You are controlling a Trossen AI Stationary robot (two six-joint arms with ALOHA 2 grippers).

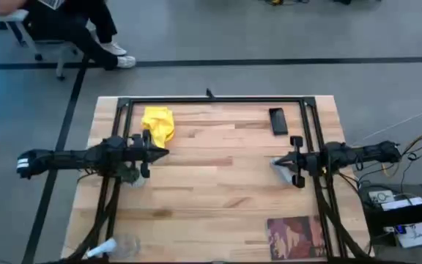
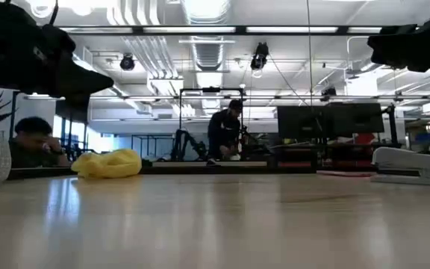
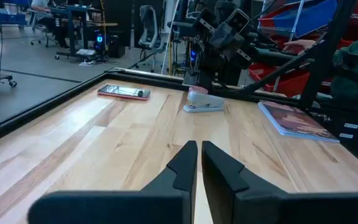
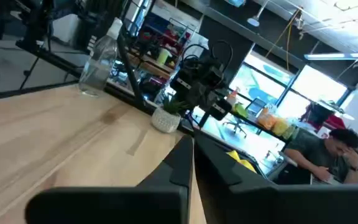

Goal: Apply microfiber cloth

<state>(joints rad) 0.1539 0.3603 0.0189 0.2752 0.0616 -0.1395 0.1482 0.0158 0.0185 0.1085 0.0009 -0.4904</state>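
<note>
Left arm reaches in from 9 o'clock, hovering above the table (image 1: 218,183). Left gripper (image 1: 160,153) has its fingers nearly closed, only a thin slit between them in its wrist view, nothing held. Small potted plant (image 1: 130,176) sits partly under the left wrist.

Microfiber cloth (image 1: 158,125) lies bunched at the far left of the table, near the frame's back rail. From the left gripper's tip it sits at about 12 o'clock in the overhead view, just beside it but apart, no contact. The bundle's long axis runs roughly 12-to-6, across the way the gripper points (3 o'clock). My read: the left arm is clearly the nearer one, and the next move needs a swing toward the far edge, wider fingers, then a descent. Not started yet.

Clear spray bottle (image 1: 112,247) lies at the near left edge.

Phone (image 1: 278,121) is at the far right; book (image 1: 295,236) at the near right.

Right gripper (image 1: 278,161) comes in from 3 o'clock, fingers pressed together, empty, something pale just below it. It is well apart from the cloth.
</note>
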